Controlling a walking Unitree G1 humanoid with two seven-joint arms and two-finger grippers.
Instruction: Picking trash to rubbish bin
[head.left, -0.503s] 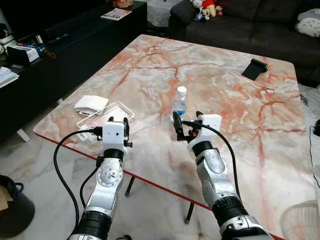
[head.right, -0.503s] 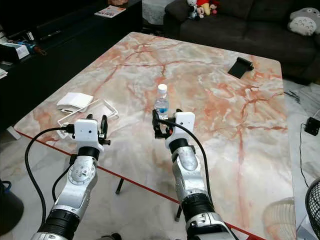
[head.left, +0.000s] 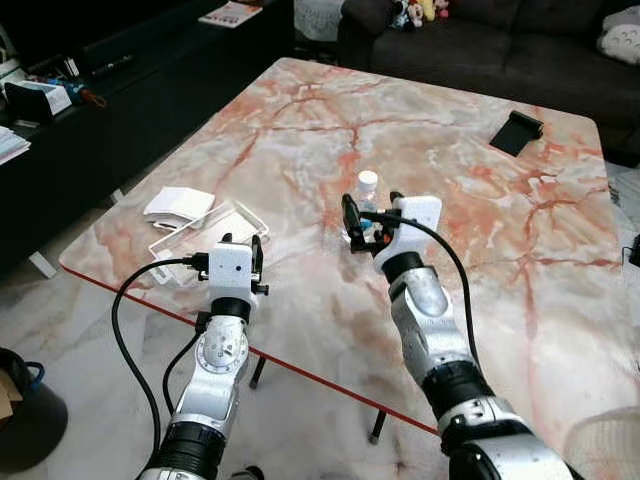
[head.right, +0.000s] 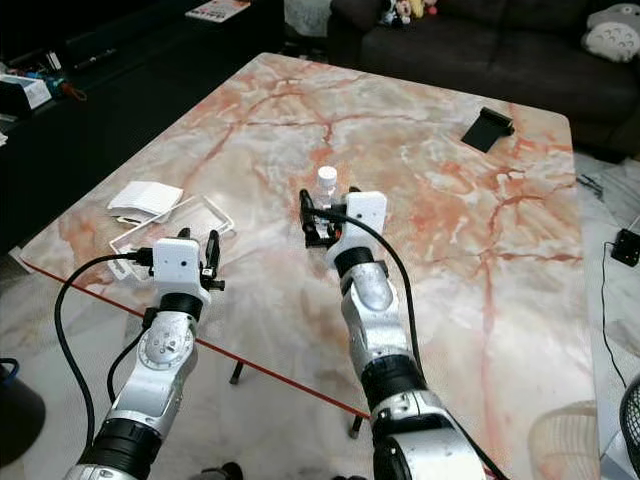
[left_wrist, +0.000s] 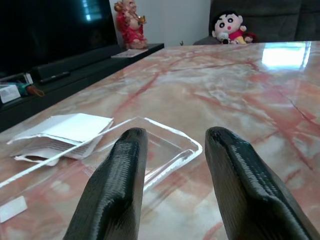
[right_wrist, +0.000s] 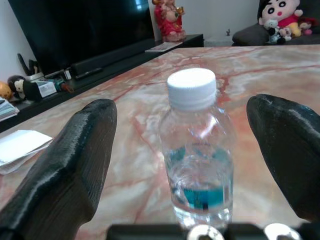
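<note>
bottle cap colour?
White cap on the clear bottle; clearest in the right wrist view.

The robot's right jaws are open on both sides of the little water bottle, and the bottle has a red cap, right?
Not quite. The cap is white, not red, as the right wrist view shows. The rest holds: the right gripper is open, with one black finger on each side of the little water bottle, which stands upright on the marble table.

Two silver jointed arms carry white boxy wrist units, looping black cables and black jaws.
</note>
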